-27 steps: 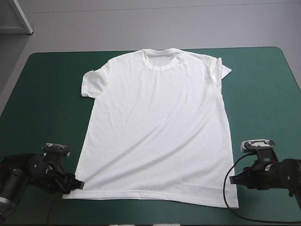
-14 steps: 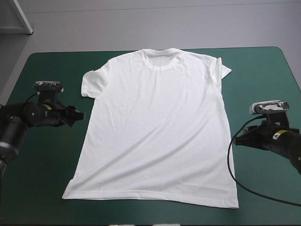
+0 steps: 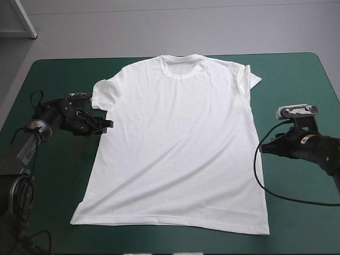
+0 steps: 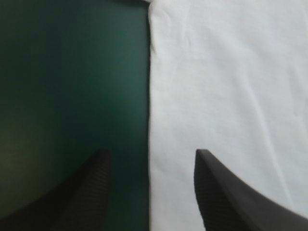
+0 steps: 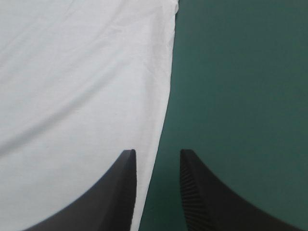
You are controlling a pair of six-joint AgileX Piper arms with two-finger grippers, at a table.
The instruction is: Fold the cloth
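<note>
1. High view, nearest first: the T-shirt (image 3: 178, 143) lies spread flat on the bench (image 3: 320, 62), over the teal-green cover (image 3: 58, 79). Its hem (image 3: 170, 220) runs along the near edge, slightly aslant. Shallow creases fan up from the hem's left corner.
2. The right gripper (image 3: 264, 149) hovers high at the T-shirt's right side edge, about halfway up the body, and points inward.
3. Right wrist view: the right gripper (image 5: 158, 151) has its black fingers (image 5: 118, 197) parted by a narrow gap. The cloth's edge runs up through that gap. One finger is over white cloth, the other over the cover. Nothing is pinched.
4. The left gripper (image 3: 106, 126) is a bit farther back, at the left side edge just below the sleeve, and points inward.
5. Left wrist view: the left gripper (image 4: 151, 151) has its fingers (image 4: 226, 202) standing wide apart, astride the cloth's edge. One is over the cover, the other over the T-shirt, and they clamp nothing. Contact with the cloth cannot be told.
6. Farther back, the left sleeve (image 3: 103, 93) lies flat and the right sleeve (image 3: 251, 79) carries a fold.
7. Farthest is the collar (image 3: 183, 66), close to the bench's far edge.
</note>
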